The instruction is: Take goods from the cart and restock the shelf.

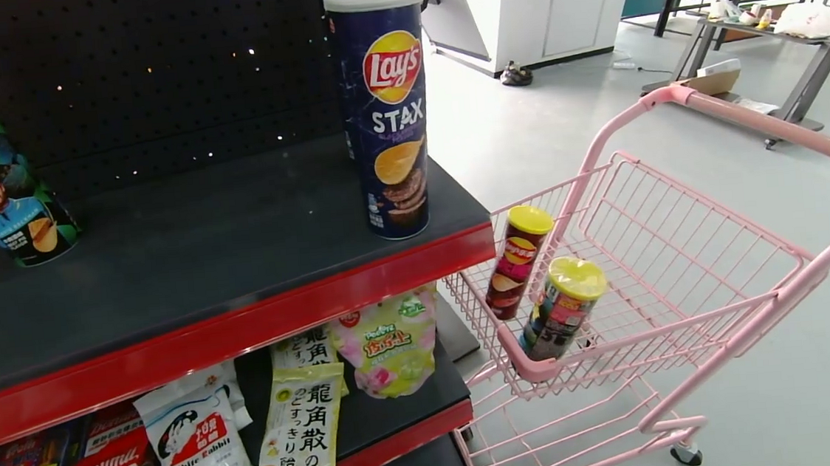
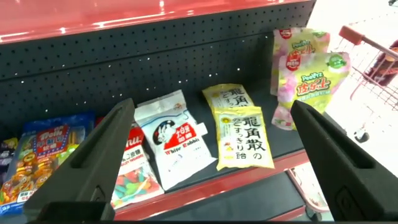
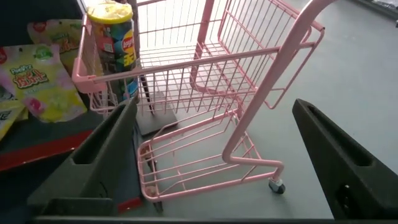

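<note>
On the upper shelf [image 1: 200, 235] in the head view stands a blue chip can [image 1: 385, 117]; a red can [image 1: 517, 266] and a dark can [image 1: 562, 310] lean inside the pink cart [image 1: 747, 122]. Left wrist view: the left gripper [image 2: 211, 107] gapes empty before snack bags [image 2: 177, 143]. Right wrist view: the right gripper [image 3: 214, 106] gapes empty beside the cart.

A: Back of the room, past the aisle?
B: White cabinet [image 1: 552, 0] standing on the grey floor [image 1: 526, 143]. Pair of dark shoes [image 1: 516, 75] on the floor just by its base. A white panel [image 1: 445, 8] leans tilted beside it.
A: Far right?
B: Metal-framed table [image 1: 827, 56] with slanted legs. White plastic bag [image 1: 804, 21] on its lower tier, with small items [image 1: 738, 13] near it, too small to tell. Cardboard box [image 1: 714, 81] on the floor near the table's feet.
</note>
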Robot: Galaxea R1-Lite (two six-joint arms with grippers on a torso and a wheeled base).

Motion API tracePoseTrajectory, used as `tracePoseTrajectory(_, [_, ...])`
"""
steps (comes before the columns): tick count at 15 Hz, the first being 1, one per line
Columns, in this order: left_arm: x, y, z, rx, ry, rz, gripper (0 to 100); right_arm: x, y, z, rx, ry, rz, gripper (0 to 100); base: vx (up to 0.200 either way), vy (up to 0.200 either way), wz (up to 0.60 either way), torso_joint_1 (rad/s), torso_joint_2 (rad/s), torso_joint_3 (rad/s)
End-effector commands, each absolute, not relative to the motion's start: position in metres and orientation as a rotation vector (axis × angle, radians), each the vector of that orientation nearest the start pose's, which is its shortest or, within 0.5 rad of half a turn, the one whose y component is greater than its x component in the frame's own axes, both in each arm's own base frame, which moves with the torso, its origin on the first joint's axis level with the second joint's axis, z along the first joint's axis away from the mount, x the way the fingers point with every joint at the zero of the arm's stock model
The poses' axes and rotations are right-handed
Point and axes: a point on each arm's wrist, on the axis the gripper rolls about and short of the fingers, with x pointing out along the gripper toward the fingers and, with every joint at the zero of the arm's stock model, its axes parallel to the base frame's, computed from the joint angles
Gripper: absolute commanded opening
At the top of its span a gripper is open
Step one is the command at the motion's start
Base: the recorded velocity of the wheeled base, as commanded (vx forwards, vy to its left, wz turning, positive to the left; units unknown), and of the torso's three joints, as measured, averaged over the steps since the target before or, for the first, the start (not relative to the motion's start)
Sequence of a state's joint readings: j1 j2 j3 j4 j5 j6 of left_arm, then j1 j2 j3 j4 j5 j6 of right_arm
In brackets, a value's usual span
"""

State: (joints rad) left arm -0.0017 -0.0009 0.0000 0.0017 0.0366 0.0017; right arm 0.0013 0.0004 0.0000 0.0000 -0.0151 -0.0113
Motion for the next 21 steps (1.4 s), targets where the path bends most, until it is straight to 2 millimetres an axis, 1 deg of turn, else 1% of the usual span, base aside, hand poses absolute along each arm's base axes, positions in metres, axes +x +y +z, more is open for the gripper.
tracePoseTrajectory(1, [-0.023, 0.001, 0.075, 0.002, 0.002, 0.035, 100, -0.023, 0.0, 0.076, -0.014, 0.002, -0.012, 100, 0.0, 0.0, 0.0, 0.0, 0.0, 0.0])
tracePoseTrajectory(4, [-0.023, 0.001, 0.075, 0.002, 0.002, 0.037, 100, -0.023, 0.0, 0.076, -0.014, 0.0, -0.015, 100, 0.0, 0.0, 0.0, 0.0, 0.0, 0.0])
tracePoseTrajectory(5, [-0.023, 0.001, 0.075, 0.002, 0.002, 0.037, 100, -0.023, 0.0, 0.08, -0.014, -0.014, -0.002, 100, 0.0, 0.0, 0.0, 0.0, 0.0, 0.0])
tracePoseTrajectory(6, [-0.023, 0.001, 0.075, 0.0, 0.002, 0.038, 100, -0.021, 0.0, 0.124, 0.0, -0.015, 0.048, 100, 0.0, 0.0, 0.0, 0.0, 0.0, 0.0])
tracePoseTrajectory(7, [-0.023, 0.001, 0.075, 0.002, 0.002, 0.038, 100, 0.0, 0.001, 0.177, 0.081, 0.028, 0.056, 100, 0.0, 0.0, 0.0, 0.0, 0.0, 0.0])
tracePoseTrajectory(8, [-0.023, 0.001, 0.075, 0.002, 0.002, 0.038, 100, 0.027, 0.001, 0.221, 0.157, 0.054, 0.057, 100, 0.0, 0.0, 0.0, 0.0, 0.0, 0.0])
tracePoseTrajectory(9, [-0.023, 0.001, 0.075, 0.002, 0.002, 0.037, 100, 0.048, 0.002, 0.233, 0.157, 0.099, 0.06, 100, 0.0, 0.0, 0.0, 0.0, 0.0, 0.0])
tracePoseTrajectory(10, [-0.023, 0.001, 0.075, 0.002, 0.002, 0.037, 100, 0.082, 0.004, 0.232, 0.167, 0.173, 0.073, 100, 0.0, 0.0, 0.0, 0.0, 0.0, 0.0])
tracePoseTrajectory(11, [-0.023, 0.001, 0.075, 0.002, 0.002, 0.037, 100, 0.112, 0.008, 0.223, 0.198, 0.216, 0.092, 100, 0.0, 0.0, 0.0, 0.0, 0.0, 0.0])
tracePoseTrajectory(12, [-0.023, 0.001, 0.075, 0.002, 0.002, 0.037, 100, 0.138, 0.013, 0.202, 0.229, 0.253, 0.111, 100, 0.0, 0.0, 0.0, 0.0, 0.0, 0.0])
tracePoseTrajectory(13, [-0.023, 0.001, 0.075, 0.002, 0.002, 0.037, 100, 0.152, 0.019, 0.183, 0.218, 0.266, 0.144, 100, 0.0, 0.0, 0.0, 0.0, 0.0, 0.0])
tracePoseTrajectory(14, [-0.023, 0.001, 0.075, 0.002, 0.002, 0.037, 100, 0.164, 0.026, 0.164, 0.207, 0.284, 0.173, 100, 0.0, 0.0, 0.0, 0.0, 0.0, 0.0])
tracePoseTrajectory(15, [-0.023, 0.001, 0.075, 0.002, 0.002, 0.037, 100, 0.172, 0.029, 0.149, 0.203, 0.325, 0.183, 100, 0.0, 0.0, 0.0, 0.0, 0.0, 0.0])
tracePoseTrajectory(16, [-0.023, 0.001, 0.075, 0.0, 0.002, 0.037, 100, 0.174, 0.031, 0.143, 0.201, 0.355, 0.186, 100, 0.0, 0.0, 0.0, 0.0, 0.0, 0.0])
tracePoseTrajectory(17, [-0.023, 0.001, 0.075, 0.002, 0.002, 0.037, 100, 0.184, 0.035, 0.131, 0.21, 0.422, 0.197, 100, 0.0, 0.0, 0.0, 0.0, 0.0, 0.0])
tracePoseTrajectory(18, [-0.023, 0.001, 0.075, 0.002, 0.002, 0.037, 100, 0.19, 0.038, 0.126, 0.211, 0.453, 0.208, 100, 0.0, 0.0, 0.0, 0.0, 0.0, 0.0])
tracePoseTrajectory(21, [-0.023, 0.001, 0.075, 0.002, 0.002, 0.037, 100, 0.199, 0.051, 0.12, 0.197, 0.496, 0.27, 100, 0.0, 0.0, 0.0, 0.0, 0.0, 0.0])
